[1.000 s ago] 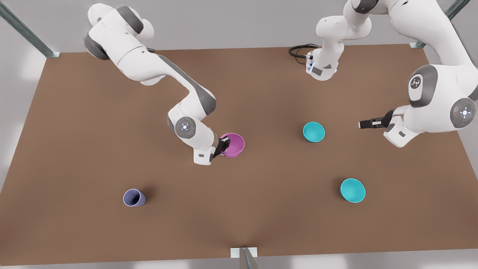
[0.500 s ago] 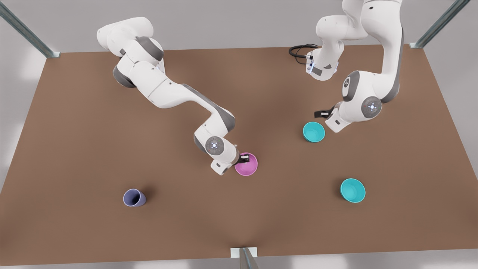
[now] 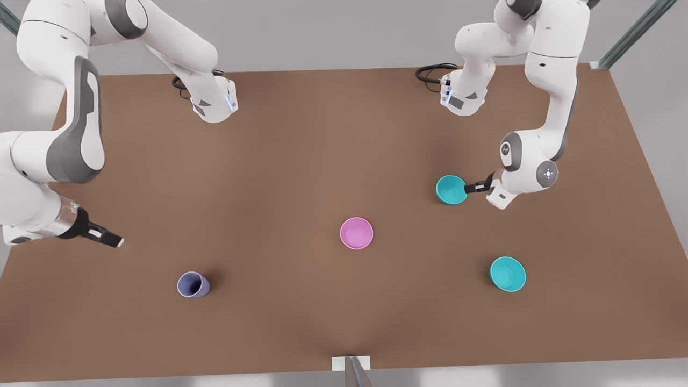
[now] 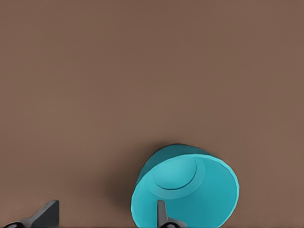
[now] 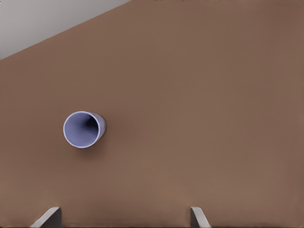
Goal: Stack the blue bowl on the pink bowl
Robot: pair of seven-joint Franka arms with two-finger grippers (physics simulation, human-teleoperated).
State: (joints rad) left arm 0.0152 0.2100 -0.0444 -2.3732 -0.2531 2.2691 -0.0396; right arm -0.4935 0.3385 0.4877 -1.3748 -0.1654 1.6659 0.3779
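The blue bowl [image 3: 450, 189] stands upright on the brown table [image 3: 301, 134], right of centre in the front view. My left gripper [image 3: 475, 187] is at its right rim, open. In the left wrist view one finger [image 4: 162, 214] is inside the blue bowl [image 4: 190, 192] and the other finger [image 4: 46, 216] is outside, so the left gripper [image 4: 104, 221] straddles the wall. The pink bowl [image 3: 356, 233] stands alone near the table's middle. My right gripper [image 3: 109, 239] hangs open at the front view's far left, its fingertips [image 5: 198, 216] over bare table.
A second, slightly wider teal bowl [image 3: 507, 274] stands at the front right. A lavender-blue cup [image 3: 192, 284] stands at the front left, also the cup [image 5: 83, 128] in the right wrist view. A black cable [image 3: 432, 72] lies by the far arm base.
My right gripper carried the pink bowl toward the front, let it go and pulled away to the far left. My left gripper swung in to the blue bowl's rim.
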